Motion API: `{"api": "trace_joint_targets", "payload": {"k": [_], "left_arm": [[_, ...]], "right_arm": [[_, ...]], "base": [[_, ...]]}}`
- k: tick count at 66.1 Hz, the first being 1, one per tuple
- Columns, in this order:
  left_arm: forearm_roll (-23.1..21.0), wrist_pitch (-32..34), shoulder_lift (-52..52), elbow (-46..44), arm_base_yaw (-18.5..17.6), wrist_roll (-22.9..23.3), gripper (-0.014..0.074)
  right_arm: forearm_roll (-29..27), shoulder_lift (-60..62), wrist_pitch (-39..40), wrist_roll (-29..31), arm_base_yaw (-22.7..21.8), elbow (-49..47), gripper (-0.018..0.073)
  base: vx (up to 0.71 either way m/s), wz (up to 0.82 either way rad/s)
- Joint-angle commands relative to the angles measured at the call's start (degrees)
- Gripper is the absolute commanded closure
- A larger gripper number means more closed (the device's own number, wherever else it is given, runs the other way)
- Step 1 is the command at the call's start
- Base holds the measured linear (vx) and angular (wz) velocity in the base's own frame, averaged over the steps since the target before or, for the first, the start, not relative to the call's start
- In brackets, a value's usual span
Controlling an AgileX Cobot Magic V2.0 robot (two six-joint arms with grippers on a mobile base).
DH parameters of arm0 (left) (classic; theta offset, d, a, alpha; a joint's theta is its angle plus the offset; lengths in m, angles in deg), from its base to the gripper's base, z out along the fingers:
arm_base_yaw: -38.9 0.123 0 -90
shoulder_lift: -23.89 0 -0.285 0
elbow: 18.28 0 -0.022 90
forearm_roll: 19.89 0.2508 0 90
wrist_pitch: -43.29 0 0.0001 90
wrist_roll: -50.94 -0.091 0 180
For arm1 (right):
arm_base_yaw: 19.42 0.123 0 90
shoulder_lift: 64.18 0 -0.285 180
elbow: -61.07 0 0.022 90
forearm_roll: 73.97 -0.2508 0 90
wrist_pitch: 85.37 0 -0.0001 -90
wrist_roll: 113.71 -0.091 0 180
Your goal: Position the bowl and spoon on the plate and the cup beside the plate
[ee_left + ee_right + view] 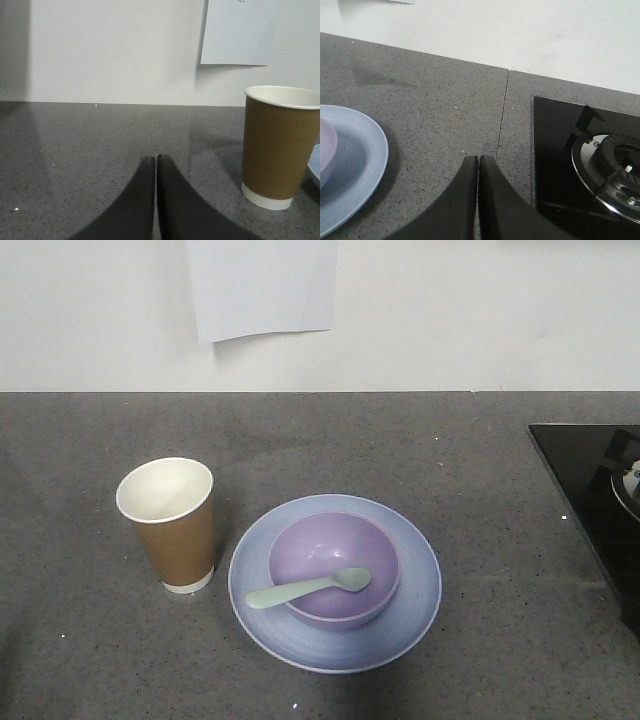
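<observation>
Both tools are closed and empty: the left tool has the cup ahead to its right, the right tool the plate to its left. Bowl and spoon sit on the plate; nothing looks left to move.

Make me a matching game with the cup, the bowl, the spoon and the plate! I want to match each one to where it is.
Things:
1. cup
2. bowl
3. spoon
4. plate

Places:
A. sitting on the plate
B. lying in the bowl, handle over the rim
C. flat on the counter, under the bowl
D. standing upright on the counter next to the plate

Pairs: 1-D, 2-A, 3-B, 4-C
</observation>
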Motion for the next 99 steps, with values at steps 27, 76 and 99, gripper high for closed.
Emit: {"api": "trace_joint_targets", "payload": {"k": [27, 76, 99], "left_arm": [[0.0, 3.7, -1.0, 1.7, 0.0, 0.6, 0.0602], [0.0, 3.7, -1.0, 1.7, 0.0, 0.6, 0.0602], [0.0, 3.7, -1.0, 1.7, 0.0, 0.6, 0.0602]], "right_arm": [[1.7, 0.0, 3.6, 0.0, -0.3, -1.5, 0.0564], [-1.4, 0.5, -1.3, 1.4, -0.5, -0.5, 0.0564], [-13.3, 10.7, 22.0, 7.6, -13.4, 16.3, 0.0564]], "base": [[0.00, 0.00], [0.00, 0.00], [0.00, 0.00]]}}
